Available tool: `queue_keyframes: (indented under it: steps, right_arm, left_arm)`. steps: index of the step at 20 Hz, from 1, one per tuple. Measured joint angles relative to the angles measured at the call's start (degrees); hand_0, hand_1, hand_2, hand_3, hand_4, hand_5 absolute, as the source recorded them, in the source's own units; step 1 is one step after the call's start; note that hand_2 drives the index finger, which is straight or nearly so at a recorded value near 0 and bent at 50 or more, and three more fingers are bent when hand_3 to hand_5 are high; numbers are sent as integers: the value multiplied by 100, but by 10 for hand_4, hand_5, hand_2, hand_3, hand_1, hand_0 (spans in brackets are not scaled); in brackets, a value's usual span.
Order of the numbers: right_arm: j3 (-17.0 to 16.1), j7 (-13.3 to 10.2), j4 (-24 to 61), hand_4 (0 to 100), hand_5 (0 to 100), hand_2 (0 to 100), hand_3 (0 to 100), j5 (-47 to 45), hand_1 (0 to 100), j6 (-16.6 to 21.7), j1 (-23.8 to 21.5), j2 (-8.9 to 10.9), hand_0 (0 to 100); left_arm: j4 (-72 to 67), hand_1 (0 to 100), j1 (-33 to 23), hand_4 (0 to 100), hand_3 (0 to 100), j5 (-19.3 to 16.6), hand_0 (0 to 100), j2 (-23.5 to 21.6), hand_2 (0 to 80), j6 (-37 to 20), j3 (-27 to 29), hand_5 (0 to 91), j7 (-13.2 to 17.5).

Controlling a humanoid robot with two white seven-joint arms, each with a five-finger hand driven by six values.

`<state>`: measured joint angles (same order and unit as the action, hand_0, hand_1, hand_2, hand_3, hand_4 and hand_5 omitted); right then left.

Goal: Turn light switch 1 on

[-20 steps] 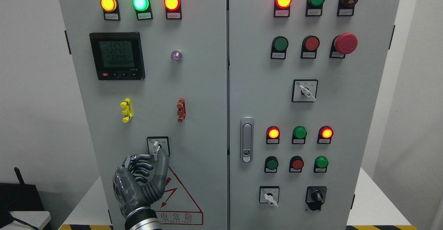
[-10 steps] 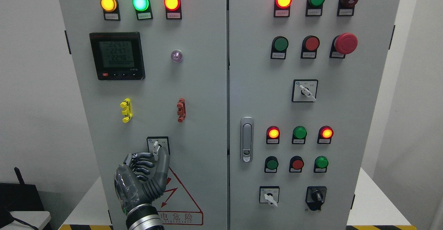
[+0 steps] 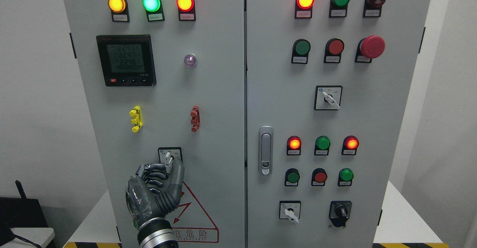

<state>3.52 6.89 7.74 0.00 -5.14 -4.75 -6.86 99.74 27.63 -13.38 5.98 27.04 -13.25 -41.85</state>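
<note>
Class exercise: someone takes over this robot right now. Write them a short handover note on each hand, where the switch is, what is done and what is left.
Left hand: raised at the lower left door of the cabinet, fingers curled, thumb side up by the selector switch. Whether it actually grips the white lever cannot be told.
Right hand: not in view.
Switch: in its black-framed plate above the warning triangle, lever pointing roughly straight up.
Done: hand brought to the switch.
Left: secure the lever, turn it, and check which lamp responds.
</note>
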Motion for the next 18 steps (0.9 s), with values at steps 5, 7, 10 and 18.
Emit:
queue_keyframes:
  steps: [5,7,10,18]
  right_arm:
    - [0,0,0,0,0,0,0,0,389,0,-1,0,120]
    - [0,0,0,0,0,0,0,0,389,0,-1,0,120]
    - [0,0,0,0,0,0,0,0,389,0,-1,0,120]
    - [0,0,0,0,0,0,0,0,389,0,-1,0,120]
  left_arm:
    - [-18,484,15,805,770,12,166,3,567,41,-1,742,6]
    - [-25,480,24,806,770,14,171,3,569,52,-1,744,6]
    - [-29,473,34,807,770,16,177,5,571,60,-2,747,6]
    - [-38,455,52,809,771,22,196,7,574,73,-5,752,6]
